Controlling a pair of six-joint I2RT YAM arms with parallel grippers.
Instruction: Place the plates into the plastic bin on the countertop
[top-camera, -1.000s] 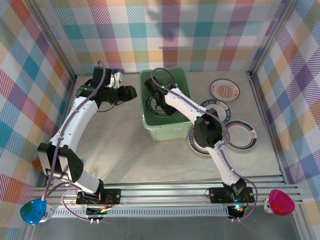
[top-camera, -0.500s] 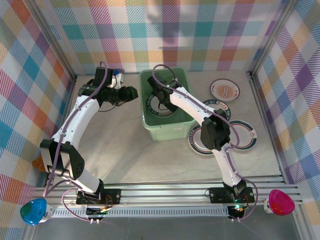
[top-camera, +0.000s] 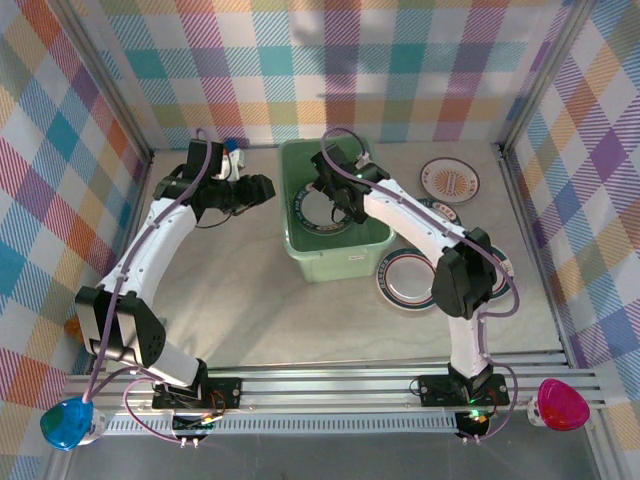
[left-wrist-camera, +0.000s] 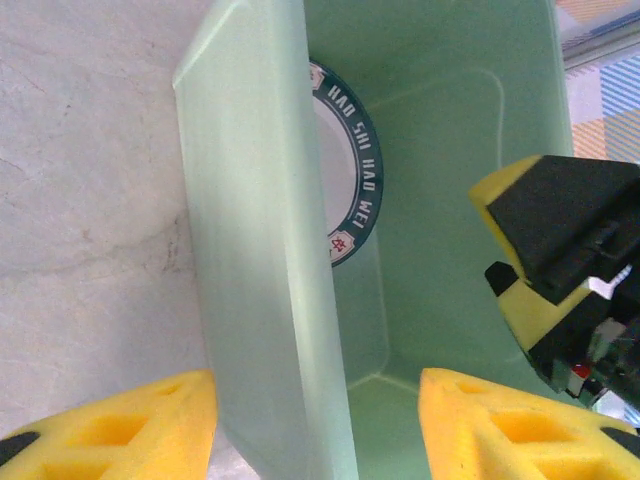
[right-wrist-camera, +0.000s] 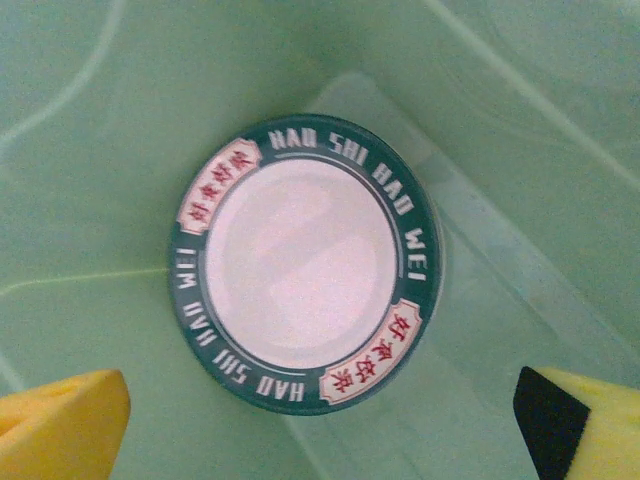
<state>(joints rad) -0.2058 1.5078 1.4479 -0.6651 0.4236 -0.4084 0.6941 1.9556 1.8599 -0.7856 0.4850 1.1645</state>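
Plate (right-wrist-camera: 300, 260) flat on the plastic bin's (top-camera: 335, 255) floor, right under the wide-open, empty right gripper (right-wrist-camera: 322, 405).

The teal-rimmed plate lies centred between the right gripper's spread fingers, apart from them. The left gripper (left-wrist-camera: 315, 425) hovers just outside the bin's left wall with jaws parted, its inner finger (left-wrist-camera: 510, 430) clear of the wall. More plates (top-camera: 449, 180) lie on the countertop (top-camera: 250, 300) to the right of the bin.

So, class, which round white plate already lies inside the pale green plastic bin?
The dark-teal-rimmed plate lettered HAO SHI HAO WEI, flat on the bin floor; the other plates lie on the countertop.
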